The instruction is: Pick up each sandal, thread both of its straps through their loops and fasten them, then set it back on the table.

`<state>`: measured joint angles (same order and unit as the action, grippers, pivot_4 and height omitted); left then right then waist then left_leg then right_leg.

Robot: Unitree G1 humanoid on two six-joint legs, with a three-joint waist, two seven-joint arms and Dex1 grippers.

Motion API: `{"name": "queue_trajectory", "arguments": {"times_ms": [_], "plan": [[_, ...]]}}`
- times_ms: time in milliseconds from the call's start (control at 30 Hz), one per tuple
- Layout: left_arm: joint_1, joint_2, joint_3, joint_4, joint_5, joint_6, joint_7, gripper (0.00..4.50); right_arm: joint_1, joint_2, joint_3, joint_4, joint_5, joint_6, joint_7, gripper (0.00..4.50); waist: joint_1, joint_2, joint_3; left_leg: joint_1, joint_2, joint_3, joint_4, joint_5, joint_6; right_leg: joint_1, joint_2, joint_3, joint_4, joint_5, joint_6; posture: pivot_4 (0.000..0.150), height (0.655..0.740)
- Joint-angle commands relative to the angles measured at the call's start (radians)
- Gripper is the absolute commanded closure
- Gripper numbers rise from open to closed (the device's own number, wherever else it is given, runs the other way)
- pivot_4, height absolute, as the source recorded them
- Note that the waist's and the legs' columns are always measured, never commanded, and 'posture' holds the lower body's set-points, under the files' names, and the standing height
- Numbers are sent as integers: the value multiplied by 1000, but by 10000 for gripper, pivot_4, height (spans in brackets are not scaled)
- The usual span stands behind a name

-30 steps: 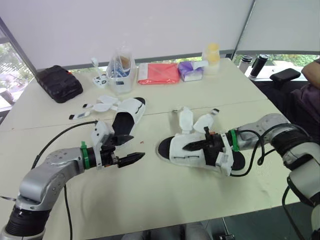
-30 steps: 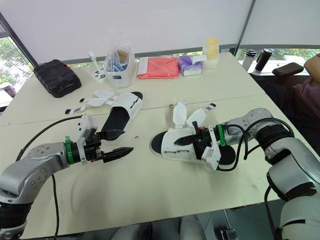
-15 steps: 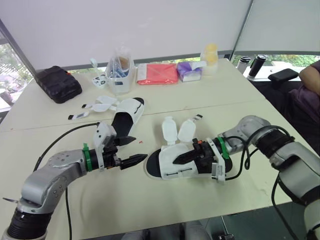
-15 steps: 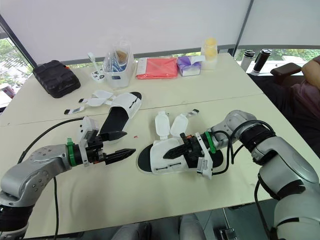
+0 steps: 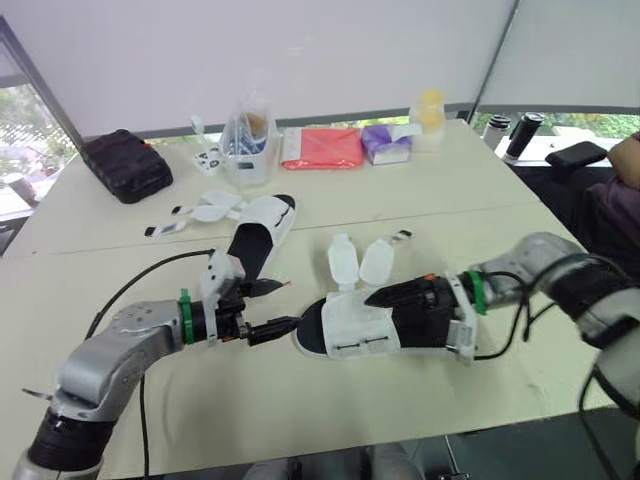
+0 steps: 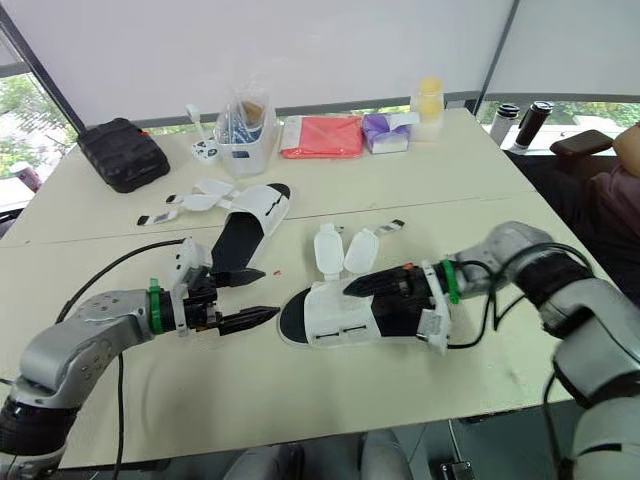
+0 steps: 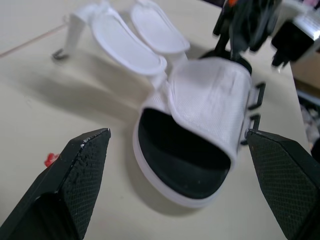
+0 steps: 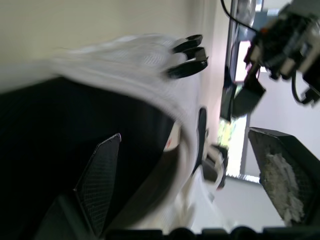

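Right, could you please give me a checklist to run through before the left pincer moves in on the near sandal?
1. Left pincer open: ok, spread wide.
2. Near sandal lined up ahead of it: ok, its open end faces the pincer.
3. Right pincer holding that sandal steady: not ok, it is open.
4. Straps threaded: not ok, both lie open on the table.
5. Loops free: ok, nothing covers them.
6. Far sandal out of the way: ok, it lies apart.
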<state>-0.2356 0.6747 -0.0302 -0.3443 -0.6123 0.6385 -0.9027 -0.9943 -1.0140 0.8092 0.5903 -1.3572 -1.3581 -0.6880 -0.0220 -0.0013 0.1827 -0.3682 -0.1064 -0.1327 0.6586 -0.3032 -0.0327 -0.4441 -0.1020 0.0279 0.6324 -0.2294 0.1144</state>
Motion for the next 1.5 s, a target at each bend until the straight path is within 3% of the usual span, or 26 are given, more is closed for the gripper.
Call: {"name": "queue_trajectory", "arguments": {"times_ms": [33,200,300,467,533,567,700,800,867,1067,1200,1500], "plan": [[-23,9,-33,32,42,-61,-61,0,50,-66,-86,-44,103,-10,71,322,-2,0,0,0,0,0,0,0,0,0,0,0,0,0,0,1500,7400],[-74,6,-92,100,96,-118,-136,0,182,-182,-192,-44,211,26,184,322,2,0,0,1,1,1,0,0,0,0,1,0,0,0,0,1500,7400],[-101,2,-150,144,154,-174,-191,8437,224,-221,-265,55,365,79,306,0,2,0,0,1,1,2,0,0,0,1,1,1,-1,0,0,1500,7400],[-131,-11,-198,204,215,-235,-238,34274,283,-201,-393,129,694,218,541,0,-2,0,0,3,5,5,0,-1,2,3,1,2,-1,0,0,1500,7400],[-145,-22,-221,227,238,-254,-254,44614,368,-169,-441,52,1019,354,733,0,-1,0,0,4,7,6,0,-2,3,4,2,2,-1,1,0,1500,7400],[-155,-35,-234,250,261,-275,-250,44614,436,-146,-471,-55,1252,498,856,0,1,0,0,6,8,6,1,-3,5,6,3,2,-2,1,-1,1500,7400],[-192,-90,-262,334,332,-335,-222,44614,642,-125,-567,-513,1917,1084,1177,0,9,0,0,14,13,2,3,-10,18,18,5,0,-7,1,0,1500,7400],[-195,-115,-272,339,338,-338,-235,44614,706,-123,-646,-729,2308,1489,1249,0,12,0,0,13,12,0,5,-11,18,18,5,0,-7,3,2,1500,7400],[-185,-118,-293,329,349,-342,-252,44614,689,-78,-693,-771,2515,1718,1213,0,12,0,0,12,12,0,6,-11,18,18,5,-1,-9,5,2,1500,7400],[-177,-112,-350,347,436,-413,-265,44614,523,78,-794,-589,2765,2146,1024,0,15,0,0,12,13,0,6,-10,18,18,5,-2,-13,8,2,1500,7400],[-180,-131,-357,355,452,-426,-247,44614,425,183,-820,-442,2798,2342,873,0,28,1,-1,11,13,1,6,-10,18,18,5,-2,-14,9,2,1500,7400],[-170,-155,-353,340,460,-427,-225,44614,290,406,-985,-224,2820,2479,701,0,35,1,-2,9,10,1,6,-10,17,17,3,-1,-15,11,4,1500,7400]]}}
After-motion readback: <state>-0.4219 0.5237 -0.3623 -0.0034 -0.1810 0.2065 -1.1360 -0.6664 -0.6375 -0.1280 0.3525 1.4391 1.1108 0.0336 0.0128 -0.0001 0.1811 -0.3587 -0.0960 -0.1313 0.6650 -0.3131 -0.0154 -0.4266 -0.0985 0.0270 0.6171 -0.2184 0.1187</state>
